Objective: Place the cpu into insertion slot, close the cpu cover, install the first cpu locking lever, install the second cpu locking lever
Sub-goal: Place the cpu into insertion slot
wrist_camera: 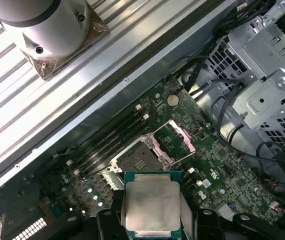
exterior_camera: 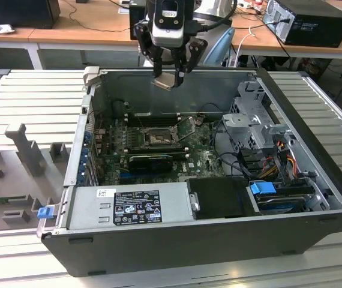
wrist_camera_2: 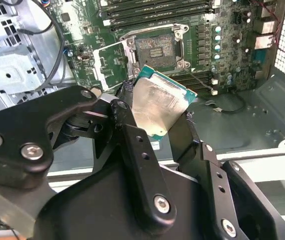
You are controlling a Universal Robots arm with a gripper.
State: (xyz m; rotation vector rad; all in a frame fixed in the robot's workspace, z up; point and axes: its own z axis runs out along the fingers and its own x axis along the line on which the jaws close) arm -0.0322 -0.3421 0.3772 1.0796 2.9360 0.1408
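Note:
My gripper (exterior_camera: 170,73) hangs above the rear wall of the open computer case, shut on the cpu (exterior_camera: 169,80), a flat square chip with a pale silver face. The cpu (wrist_camera_2: 160,105) sits tilted between the black fingers (wrist_camera_2: 132,140), and its green edge shows in both wrist views. Below it on the green board lies the insertion slot (exterior_camera: 157,138), open with a dark centre (wrist_camera_2: 155,49). The cpu cover (wrist_camera_2: 111,62) is swung up beside the slot (wrist_camera: 136,160), and this silver frame (wrist_camera: 176,137) stands clear of it.
A black ribbed heatsink block (exterior_camera: 150,161) lies just in front of the slot. A metal drive cage (exterior_camera: 255,120) with cables fills the exterior view's right of the case. The power supply (exterior_camera: 132,204) lines the front. A grey foam tray (exterior_camera: 15,162) lies outside on the exterior view's left.

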